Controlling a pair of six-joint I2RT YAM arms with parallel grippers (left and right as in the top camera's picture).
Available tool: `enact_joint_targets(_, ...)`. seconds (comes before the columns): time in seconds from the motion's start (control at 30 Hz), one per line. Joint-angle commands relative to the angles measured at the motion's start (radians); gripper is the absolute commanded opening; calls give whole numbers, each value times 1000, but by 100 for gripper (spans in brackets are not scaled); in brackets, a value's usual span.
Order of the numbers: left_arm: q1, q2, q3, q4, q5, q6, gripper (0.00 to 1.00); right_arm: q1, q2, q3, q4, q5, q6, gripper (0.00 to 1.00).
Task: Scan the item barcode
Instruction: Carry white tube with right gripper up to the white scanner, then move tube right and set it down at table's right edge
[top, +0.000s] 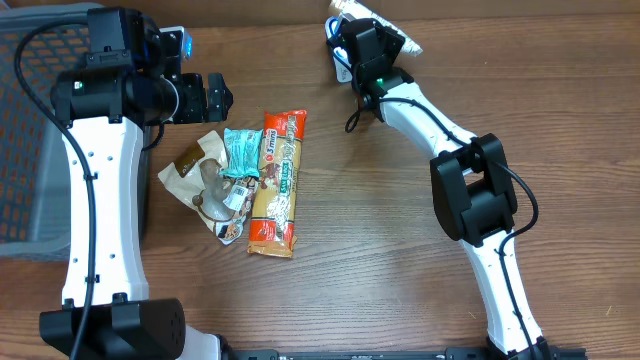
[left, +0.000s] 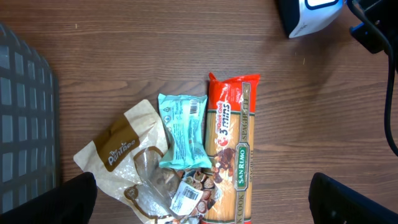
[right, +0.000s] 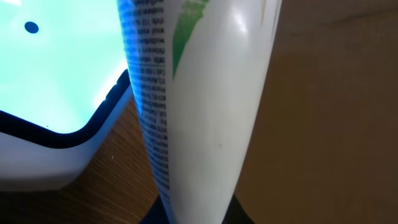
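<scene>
Right up in the right wrist cam is a white tube (right: 205, 112) with a green mark and a strip of tiny black print down its side, pretty much filling the frame. Right gripper (top: 352, 38) is clamped tight on it at the bottom end, up at the far edge of the wooden surface (top: 400, 250). Just to the left of the tube sits the white scanner (right: 50, 81), its window glowing pale cyan, and the printed side of the tube faces that glow. Can't tell if the two are touching or just very close

Left gripper (top: 222, 97) hangs over the left half of the surface with its jaws spread as wide as they go, holding nothing. Below it is a little pile: a San Remo spaghetti pack (left: 233, 149) lying lengthways, a teal wrapper (left: 183, 130) resting against its left side, and a brown pouch (left: 118, 146) partly under the teal one. Grey mesh basket (left: 25, 124) is off at the left edge
</scene>
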Motion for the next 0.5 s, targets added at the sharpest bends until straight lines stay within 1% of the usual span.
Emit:
enact_joint_targets(0.0, -2, -1, 15, 4, -2, -6, 99, 11, -58, 24, -34, 23, 148, 4)
enact_joint_targets(0.07, -2, -1, 15, 4, -2, -6, 100, 14, -120, 24, -133, -37, 238, 4)
enact_joint_targets(0.13, -2, -1, 15, 4, -2, -6, 100, 14, -193, 24, -244, -113, 293, 4)
enact_joint_targets(0.2, -2, -1, 15, 4, -2, -6, 100, 14, -280, 24, -358, -193, 393, 4)
enact_joint_targets(0.33, -2, -1, 15, 4, -2, -6, 100, -5, -458, 24, -595, -426, 631, 4)
enact_joint_targets(0.4, -2, -1, 15, 4, -2, -6, 100, -39, -542, 24, -715, -571, 756, 4)
enact_joint_targets(0.47, -2, -1, 15, 4, -2, -6, 100, -83, -600, 24, -816, -673, 815, 4)
